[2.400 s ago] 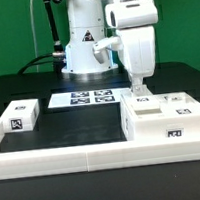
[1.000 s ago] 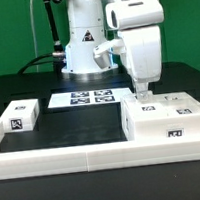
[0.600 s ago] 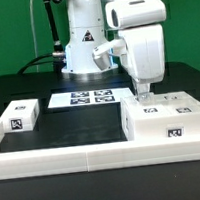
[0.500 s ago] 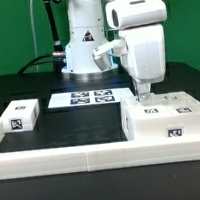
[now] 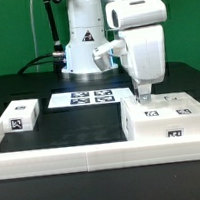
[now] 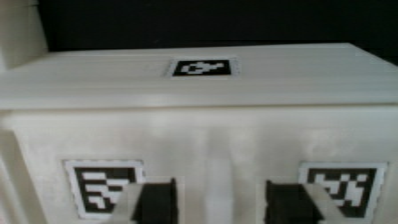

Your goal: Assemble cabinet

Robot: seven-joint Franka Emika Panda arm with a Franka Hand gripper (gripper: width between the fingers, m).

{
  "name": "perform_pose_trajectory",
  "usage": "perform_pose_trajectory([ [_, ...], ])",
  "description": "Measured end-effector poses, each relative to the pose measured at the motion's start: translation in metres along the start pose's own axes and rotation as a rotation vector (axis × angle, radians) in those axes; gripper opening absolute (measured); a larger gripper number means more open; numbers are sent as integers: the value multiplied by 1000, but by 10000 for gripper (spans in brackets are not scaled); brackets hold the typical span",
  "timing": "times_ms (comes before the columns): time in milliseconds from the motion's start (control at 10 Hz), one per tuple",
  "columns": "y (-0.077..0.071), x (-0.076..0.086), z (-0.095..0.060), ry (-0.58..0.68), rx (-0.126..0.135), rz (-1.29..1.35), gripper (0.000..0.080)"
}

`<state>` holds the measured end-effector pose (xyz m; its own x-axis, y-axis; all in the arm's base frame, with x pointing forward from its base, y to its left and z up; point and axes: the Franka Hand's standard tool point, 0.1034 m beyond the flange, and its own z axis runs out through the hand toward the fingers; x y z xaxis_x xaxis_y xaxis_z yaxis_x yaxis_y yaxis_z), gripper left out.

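The cabinet's large white body [image 5: 167, 122] lies at the exterior view's right, with tags on its top and front. My gripper [image 5: 143, 93] hangs straight down over the body's far-left top, its tips just above or at the surface. In the wrist view the body [image 6: 196, 105] fills the picture. My gripper [image 6: 221, 203] is open, and its two dark fingers [image 6: 157, 200] stand apart over white plastic between two tags. A smaller white tagged panel part [image 5: 19, 115] lies at the exterior view's left.
The marker board [image 5: 87, 95] lies flat behind the middle of the table. A low white border rail [image 5: 64, 157] runs along the front. The arm's white base [image 5: 82, 50] stands behind the marker board. The table top [image 5: 75, 121] is black.
Since 2.4 s ago my gripper has shifted a little toward the exterior view's right. Over the last half second it has barely moved.
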<state>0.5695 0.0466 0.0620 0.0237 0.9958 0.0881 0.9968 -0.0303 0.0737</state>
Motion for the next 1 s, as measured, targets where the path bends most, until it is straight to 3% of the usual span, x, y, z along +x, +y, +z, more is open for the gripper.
perform_pose_trajectory([
  [100, 0, 0, 0, 0, 0, 0, 277],
  [300, 0, 0, 0, 0, 0, 0, 612],
  [400, 0, 0, 0, 0, 0, 0, 612],
  [500, 0, 0, 0, 0, 0, 0, 757],
  [900, 0, -2, -2, 0, -9, 14, 798],
  [1000, -4, -7, -11, -2, -49, 65, 798],
])
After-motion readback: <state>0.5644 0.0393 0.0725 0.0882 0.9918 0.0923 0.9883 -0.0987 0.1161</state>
